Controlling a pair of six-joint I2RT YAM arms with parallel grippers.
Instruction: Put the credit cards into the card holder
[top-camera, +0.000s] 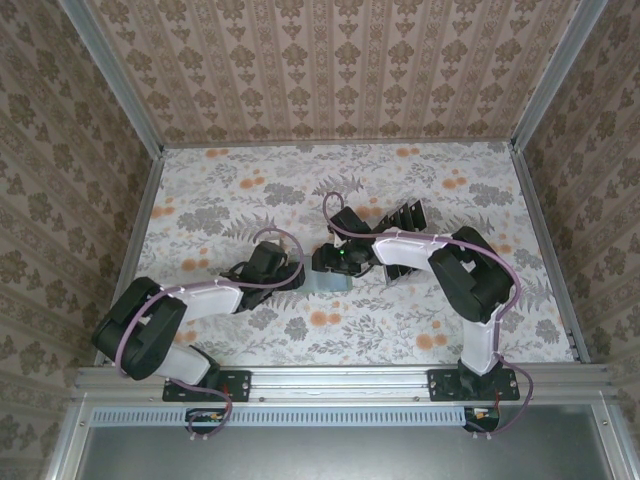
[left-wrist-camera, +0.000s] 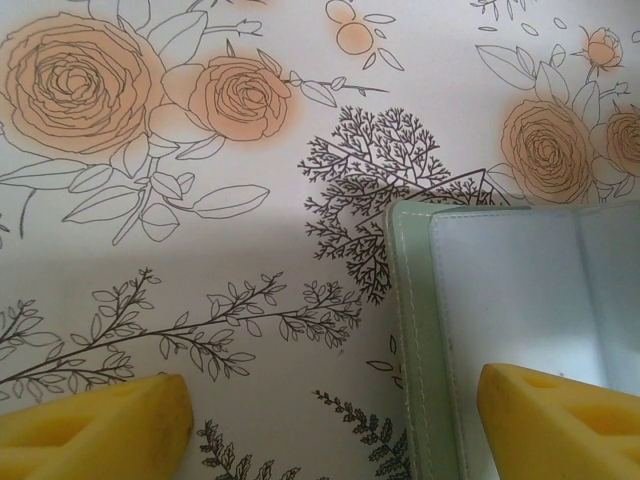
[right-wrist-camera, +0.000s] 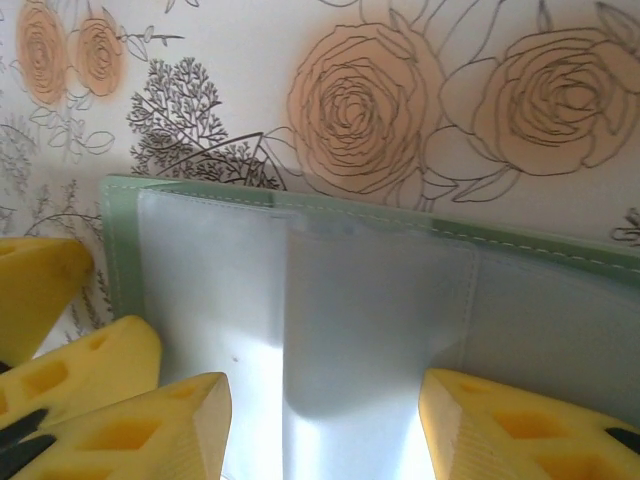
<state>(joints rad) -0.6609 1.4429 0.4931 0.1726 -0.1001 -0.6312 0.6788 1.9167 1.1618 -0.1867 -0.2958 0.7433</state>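
1. Both tools are held spread apart. The left tool (left-wrist-camera: 330, 415) is spread wide, with one yellow finger (left-wrist-camera: 560, 420) over the card holder (left-wrist-camera: 510, 300) and the other over the bare counter (left-wrist-camera: 200, 250). Nothing is pinched by it.
2. The right tool (right-wrist-camera: 325, 405) is spread too, low over the open card holder. No card is seen between its fingers.
3. The card holder is laid open and flat near the middle of the counter, right where the two tools meet.
4. The credit cards (top-camera: 404, 216) are seen as a dark bunch just behind the right arm, apart from the holder. No card is seen in the holder yet, so the job is judged to be near its start.
5. The step in hand is judged to be getting the holder ready. To do it well, the holder should be pressed down at its edge so it cannot slide on the smooth counter. The pocket opening should be kept clear. A card should then be brought thin edge first, lined up straight with the pocket, and pushed in slowly.
6. The holder is made of soft green stuff like leather, with a neat line of stitches along its edge and rounded corners. Its pockets inside are milky and shiny, and light is bounced off them. The fingers are yellow and blocky, with little hollows. The counter is flat and printed with orange roses and grey leaves.
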